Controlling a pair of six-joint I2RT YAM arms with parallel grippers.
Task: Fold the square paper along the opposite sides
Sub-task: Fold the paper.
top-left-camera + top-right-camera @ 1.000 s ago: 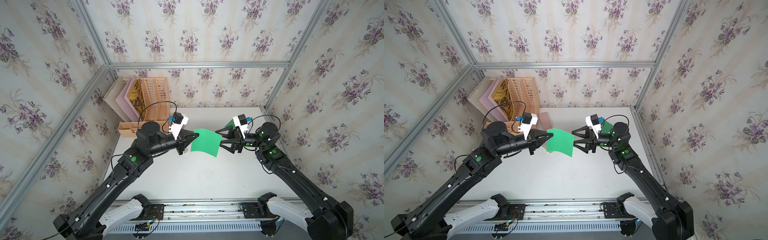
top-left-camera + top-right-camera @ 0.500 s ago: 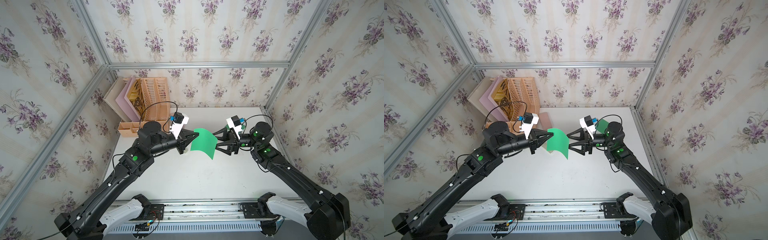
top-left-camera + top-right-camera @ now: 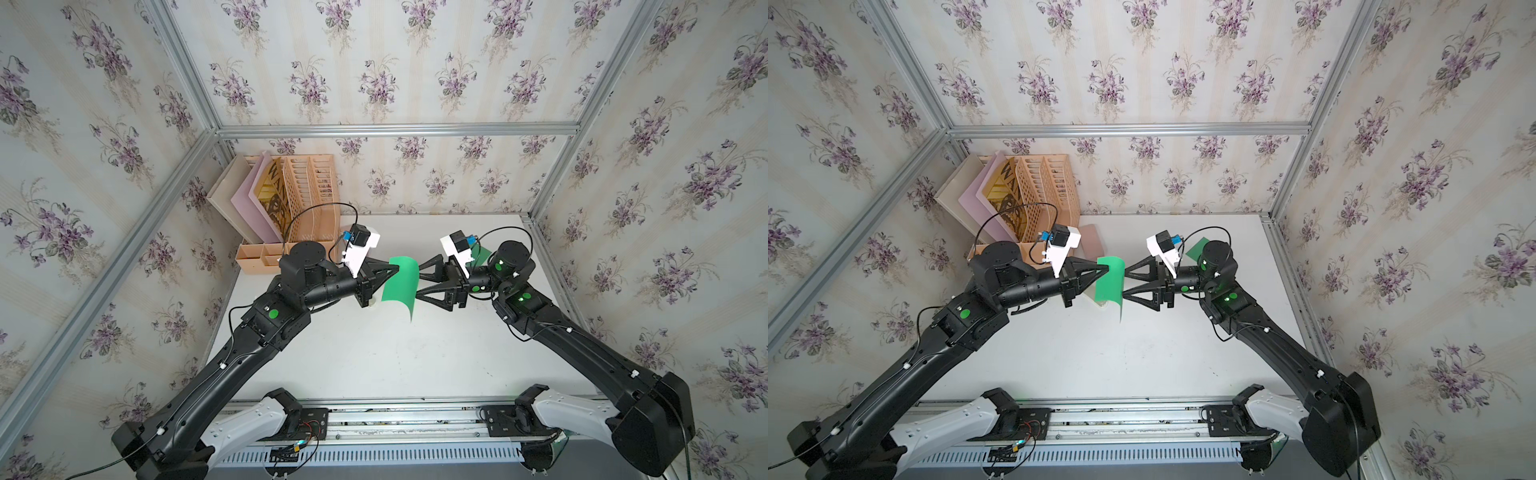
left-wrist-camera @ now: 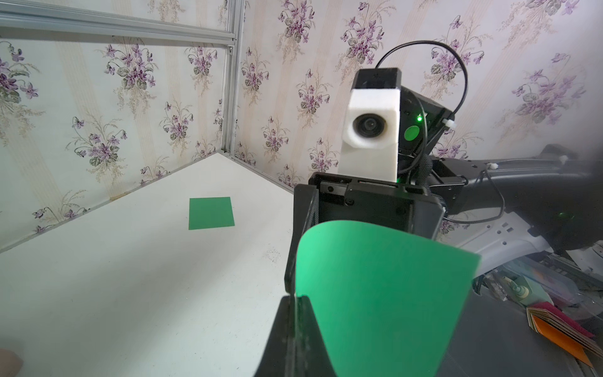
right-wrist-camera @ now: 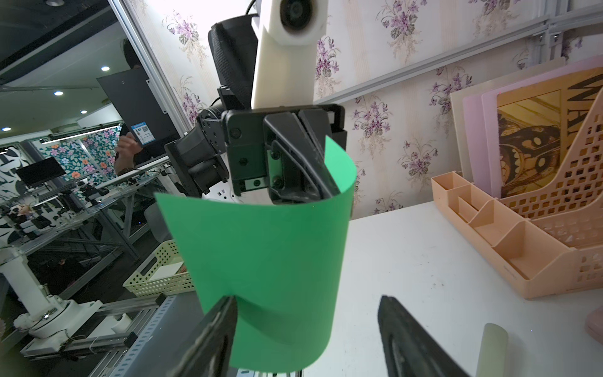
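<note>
Curling limply, the green paper square (image 3: 400,286) looks light and floppy; the left gripper (image 3: 395,269) pinches 1 edge, while the right gripper (image 3: 419,281) gapes wide at the opposite edge, best taken mid-edge.

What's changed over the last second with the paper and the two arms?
The right end effector, jaws open, pushed toward the left one, bowing the green paper from nearly flat into an arch with its free edge hanging down. The left end effector stayed shut on the paper's edge, barely moving; nothing was released.
</note>
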